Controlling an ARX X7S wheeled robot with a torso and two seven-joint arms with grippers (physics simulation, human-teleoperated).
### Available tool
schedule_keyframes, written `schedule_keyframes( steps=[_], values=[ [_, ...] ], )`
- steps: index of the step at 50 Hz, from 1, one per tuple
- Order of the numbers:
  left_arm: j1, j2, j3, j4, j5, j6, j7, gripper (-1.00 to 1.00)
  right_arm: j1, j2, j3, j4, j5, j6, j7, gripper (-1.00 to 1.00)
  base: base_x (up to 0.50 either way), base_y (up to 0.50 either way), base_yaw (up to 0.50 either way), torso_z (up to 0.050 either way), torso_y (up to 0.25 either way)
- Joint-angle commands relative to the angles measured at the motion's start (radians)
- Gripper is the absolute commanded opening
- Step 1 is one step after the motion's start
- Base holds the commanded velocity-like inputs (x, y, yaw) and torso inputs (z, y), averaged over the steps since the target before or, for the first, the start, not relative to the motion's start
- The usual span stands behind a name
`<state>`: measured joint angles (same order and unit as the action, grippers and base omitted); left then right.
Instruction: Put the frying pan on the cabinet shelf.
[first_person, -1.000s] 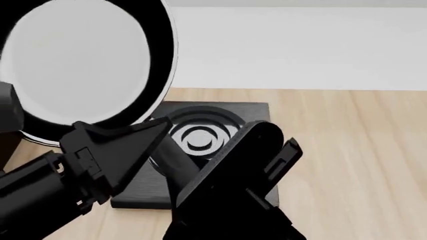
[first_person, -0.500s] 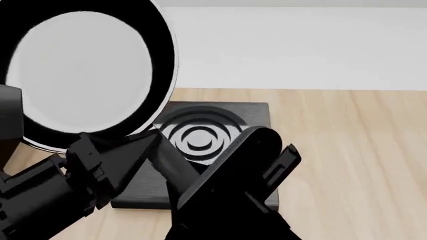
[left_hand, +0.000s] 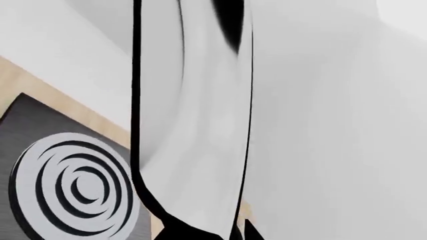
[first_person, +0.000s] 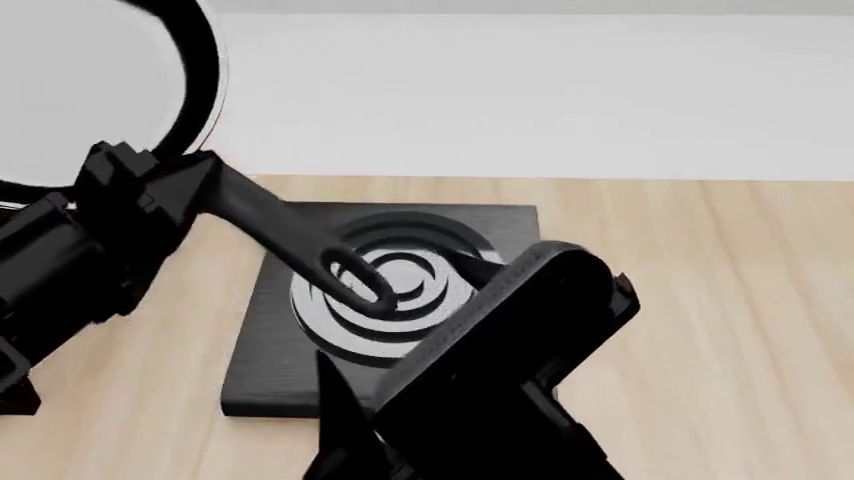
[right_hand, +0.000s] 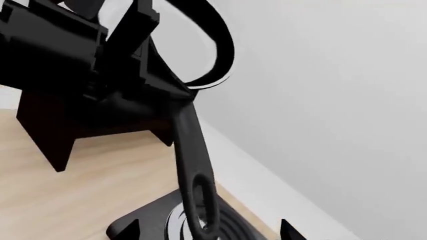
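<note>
One arm carries the load here: the left claw (first_person: 200, 195) is clenched on the handle of the frying pan (first_person: 94, 95), close to where the handle meets the bowl, and the pan is held in the air above the left side of the worktop (first_person: 721, 300), its pale inside tipped toward the head camera and its looped handle end hanging over the stove plate (first_person: 387, 300). The cabinet shelf is partly in view at the left, so the step in hand is judged to be the carry toward it. To do that well, the grip should stay firm so the long handle cannot swing, the bowl should be levelled before it goes in over the board, and the handle loop should be lifted clear of the stove plate first. The right claw (right_hand: 210, 232) shows only two dark tips at the edge of its wrist view, set apart and holding nothing. No brand, label or writing can be read anywhere.
</note>
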<state>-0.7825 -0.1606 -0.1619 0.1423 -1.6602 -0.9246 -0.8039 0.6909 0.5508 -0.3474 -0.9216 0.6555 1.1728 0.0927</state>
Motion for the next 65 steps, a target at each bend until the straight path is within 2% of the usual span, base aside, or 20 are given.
schedule_keyframes(
  steps=[1, 12, 21, 29, 39, 43, 45, 55, 61, 65],
  values=[
    [-0.149, -0.062, -0.025, -0.214, 0.012, 0.062, 0.131, -1.00, -0.020, -0.004, 0.059, -0.029, 0.018, 0.017, 0.028, 1.00, 0.00, 0.00, 0.00, 0.000, 0.010],
    [-0.257, -0.137, -0.006, -0.466, 0.077, 0.075, 0.247, -1.00, -0.074, 0.008, 0.071, -0.046, 0.023, -0.001, 0.051, 1.00, 0.00, 0.00, 0.00, 0.000, 0.001],
    [-0.413, -0.197, 0.034, -0.743, 0.163, 0.107, 0.367, -1.00, -0.085, 0.011, 0.078, -0.052, 0.036, 0.003, 0.068, 1.00, 0.00, 0.00, 0.00, 0.001, 0.002],
    [-0.492, -0.207, 0.056, -0.893, 0.204, 0.138, 0.444, -1.00, -0.102, 0.009, 0.026, -0.021, 0.000, -0.053, 0.071, 1.00, 0.00, 0.00, 0.00, 0.000, 0.003],
    [-0.710, -0.241, 0.107, -1.244, 0.285, 0.193, 0.591, -1.00, -0.110, 0.013, 0.018, -0.022, 0.009, -0.063, 0.088, 1.00, 0.00, 0.00, 0.00, 0.001, 0.002],
    [-0.799, -0.257, 0.145, -1.409, 0.334, 0.217, 0.687, -1.00, -0.123, 0.023, 0.004, -0.017, 0.002, -0.076, 0.093, 1.00, 0.00, 0.00, 0.00, 0.000, 0.002],
    [-0.823, -0.264, 0.146, -1.449, 0.347, 0.229, 0.693, -1.00, -0.124, 0.025, 0.004, -0.018, 0.005, -0.076, 0.096, 1.00, 0.00, 0.00, 0.00, 0.000, 0.000],
    [-0.855, -0.275, 0.015, -1.451, 0.434, 0.222, 0.629, -1.00, -0.135, 0.024, -0.057, 0.003, -0.035, -0.108, 0.106, 1.00, 0.00, 0.00, 0.00, 0.001, 0.002],
    [-0.858, -0.275, -0.159, -1.451, 0.579, 0.222, 0.616, -1.00, -0.146, 0.026, -0.086, 0.018, -0.054, -0.133, 0.103, 1.00, 0.00, 0.00, 0.00, 0.000, 0.002],
    [-0.858, -0.261, -0.341, -1.451, 0.725, 0.241, 0.606, -1.00, -0.136, 0.019, -0.087, 0.006, -0.038, -0.107, 0.112, 1.00, 0.00, 0.00, 0.00, 0.000, 0.000]
  ],
)
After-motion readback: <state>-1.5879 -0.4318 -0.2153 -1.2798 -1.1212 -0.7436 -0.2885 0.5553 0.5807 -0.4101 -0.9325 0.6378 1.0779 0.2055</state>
